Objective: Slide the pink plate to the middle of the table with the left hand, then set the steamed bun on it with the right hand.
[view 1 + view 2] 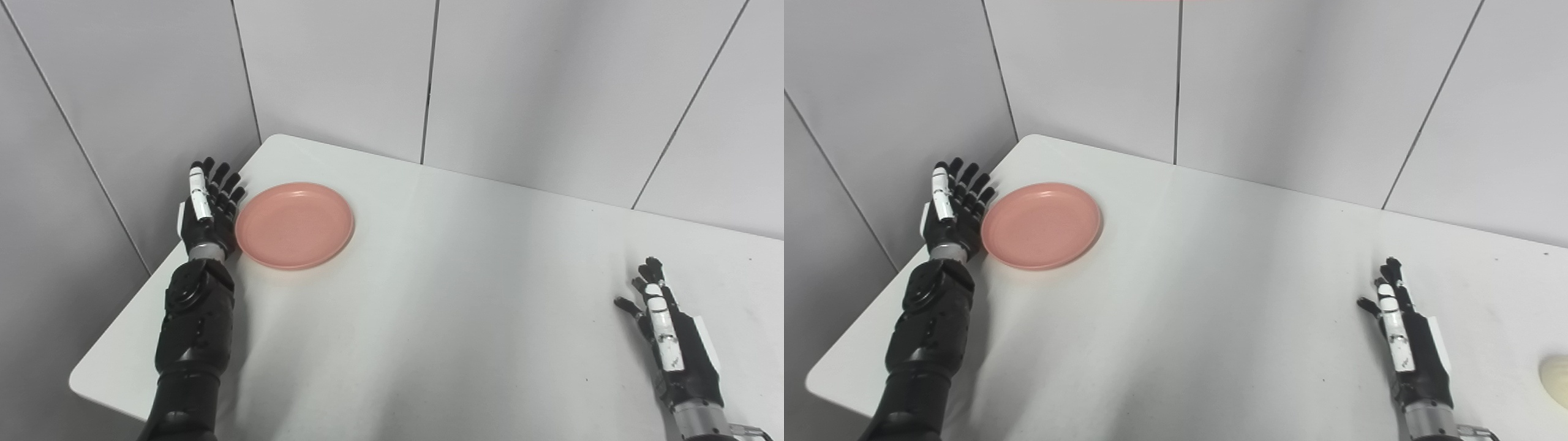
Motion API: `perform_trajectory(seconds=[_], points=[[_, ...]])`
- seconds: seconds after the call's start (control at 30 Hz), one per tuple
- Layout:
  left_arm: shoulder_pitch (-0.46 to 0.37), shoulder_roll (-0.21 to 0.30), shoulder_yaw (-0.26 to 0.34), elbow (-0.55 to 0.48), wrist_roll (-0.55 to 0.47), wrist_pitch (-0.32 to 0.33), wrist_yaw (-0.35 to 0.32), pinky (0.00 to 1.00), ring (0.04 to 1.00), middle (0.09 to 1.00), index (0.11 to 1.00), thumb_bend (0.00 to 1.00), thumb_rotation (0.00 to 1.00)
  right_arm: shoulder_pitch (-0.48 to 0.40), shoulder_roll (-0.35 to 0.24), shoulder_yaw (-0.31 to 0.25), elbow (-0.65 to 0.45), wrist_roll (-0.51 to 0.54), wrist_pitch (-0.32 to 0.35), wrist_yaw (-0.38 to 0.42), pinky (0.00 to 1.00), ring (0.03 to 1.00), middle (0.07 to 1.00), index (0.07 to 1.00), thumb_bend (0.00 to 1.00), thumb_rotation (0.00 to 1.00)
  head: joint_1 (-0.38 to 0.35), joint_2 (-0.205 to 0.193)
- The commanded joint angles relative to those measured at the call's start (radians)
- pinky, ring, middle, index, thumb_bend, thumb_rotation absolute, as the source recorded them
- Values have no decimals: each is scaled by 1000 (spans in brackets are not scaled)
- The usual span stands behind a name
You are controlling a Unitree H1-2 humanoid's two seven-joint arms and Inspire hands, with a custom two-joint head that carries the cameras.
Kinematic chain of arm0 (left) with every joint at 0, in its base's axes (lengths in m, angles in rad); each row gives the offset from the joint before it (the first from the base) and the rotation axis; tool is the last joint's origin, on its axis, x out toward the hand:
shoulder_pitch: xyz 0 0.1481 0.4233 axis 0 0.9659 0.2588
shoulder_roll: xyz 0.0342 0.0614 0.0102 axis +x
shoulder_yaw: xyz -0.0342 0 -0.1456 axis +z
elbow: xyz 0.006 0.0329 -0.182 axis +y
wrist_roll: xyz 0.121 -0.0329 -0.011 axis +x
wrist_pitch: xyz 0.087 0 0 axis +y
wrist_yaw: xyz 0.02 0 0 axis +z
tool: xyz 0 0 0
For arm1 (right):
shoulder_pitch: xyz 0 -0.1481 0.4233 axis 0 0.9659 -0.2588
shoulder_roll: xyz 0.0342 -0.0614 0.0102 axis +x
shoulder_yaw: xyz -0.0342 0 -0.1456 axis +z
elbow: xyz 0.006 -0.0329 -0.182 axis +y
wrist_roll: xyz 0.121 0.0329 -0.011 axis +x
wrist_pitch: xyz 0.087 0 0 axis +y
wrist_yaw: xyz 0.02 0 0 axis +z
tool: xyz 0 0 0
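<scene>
Nearest on the right, the right hand (pixel 1405 334) rests low over the white table (pixel 441 294) with its fingers straight and slightly apart, holding nothing; it looks to be waiting. Just right of it, at the very edge of the right eye view, a pale rounded shape pokes into the picture: most likely the steamed bun (pixel 1557 378), near the hand but not touching it, and cut off so that little more can be said. It does not show in the left eye view. The middle of the table is bare. Farther off on the left, the left hand (pixel 208 205) stands on edge at the table's left side, fingers stretched out and spread, gripping nothing, with its palm turned toward the pink plate (pixel 295 225). The palm is just beside the plate's left rim, touching or nearly so; the views do not settle which. The plate lies flat and empty in the far-left part of the table, well apart from the centre. By this showing neither step is done: the slide is only being set up, and the bun's transfer is left entirely.
</scene>
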Motion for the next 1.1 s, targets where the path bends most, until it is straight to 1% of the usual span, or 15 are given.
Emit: perform_trajectory(seconds=[0.0,0.1,0.23,0.33,0.47,0.6,0.67,0.77,0.87,0.97,1.07], points=[[-18,1,-13,25,1,23,-14,880,871,896,899,352,1000,7,-10,-7,0,-9,15,-12,983,976,988,1000,120,1000,-2,2],[-23,-8,-21,38,-4,37,-18,869,864,891,892,356,1000,8,-9,-7,-5,-13,22,-15,976,971,983,1000,124,1000,-3,3],[-28,-16,-38,63,-2,44,-39,890,885,906,902,359,1000,9,-7,-6,-7,-15,18,-16,970,967,982,1000,124,1000,-6,3],[-29,-16,-71,87,15,44,-71,901,896,917,909,368,1000,10,-4,-6,-14,-13,27,-15,971,969,984,1000,120,1000,-11,3],[-33,-25,-101,102,23,53,-85,905,892,917,904,381,1000,10,-2,-6,-10,-7,18,-10,985,978,991,1000,113,1000,-22,4],[-39,-34,-137,121,30,64,-107,903,888,907,899,375,1000,12,-1,0,-16,-19,24,-15,978,975,988,1000,117,1000,-28,5],[-41,-35,-146,130,32,62,-115,879,871,893,883,361,1000,13,2,3,-20,-29,26,-21,965,968,982,997,121,1000,-37,6],[-44,-45,-170,129,43,74,-124,855,861,883,876,357,1000,14,7,1,-18,-31,29,-26,961,964,978,997,130,1000,-49,7],[-41,-53,-197,119,50,89,-141,868,873,892,884,357,1000,15,10,4,-12,-31,19,-29,956,959,974,993,127,1000,-65,10],[-37,-62,-217,105,53,103,-154,863,872,892,884,354,1000,16,13,6,-14,-32,23,-33,958,960,975,991,132,1000,-76,11],[-30,-82,-250,78,72,121,-151,863,873,888,877,357,1000,15,11,10,-2,-33,6,-32,957,958,973,986,138,1000,-98,14]])
